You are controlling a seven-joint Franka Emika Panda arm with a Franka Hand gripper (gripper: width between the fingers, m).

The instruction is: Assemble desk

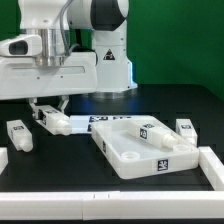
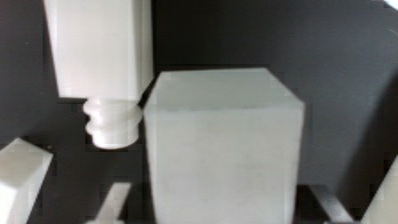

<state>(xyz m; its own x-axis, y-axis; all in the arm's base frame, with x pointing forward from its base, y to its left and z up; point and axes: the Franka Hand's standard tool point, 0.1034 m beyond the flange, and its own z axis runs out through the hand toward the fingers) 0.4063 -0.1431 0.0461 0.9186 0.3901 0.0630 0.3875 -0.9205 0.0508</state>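
The desk's white rimmed panel (image 1: 128, 150) lies on the black table in the exterior view's middle right, with one tagged leg (image 1: 155, 134) lying on it. My gripper (image 1: 50, 112) is low over the table at the exterior view's left, straddling a white leg (image 1: 57, 123). In the wrist view that leg (image 2: 217, 140) fills the middle between my fingers (image 2: 125, 200). Dark gaps show on both sides of it, but my gripper (image 2: 240, 205) is closed on it. Another leg (image 2: 98, 55) with a round screw tip lies just beyond.
Two more loose tagged legs lie on the table, one at the exterior view's left (image 1: 18, 136) and one at its right (image 1: 186, 127). The marker board (image 1: 108, 120) lies behind the panel. A white border wall (image 1: 213, 165) runs along the front right.
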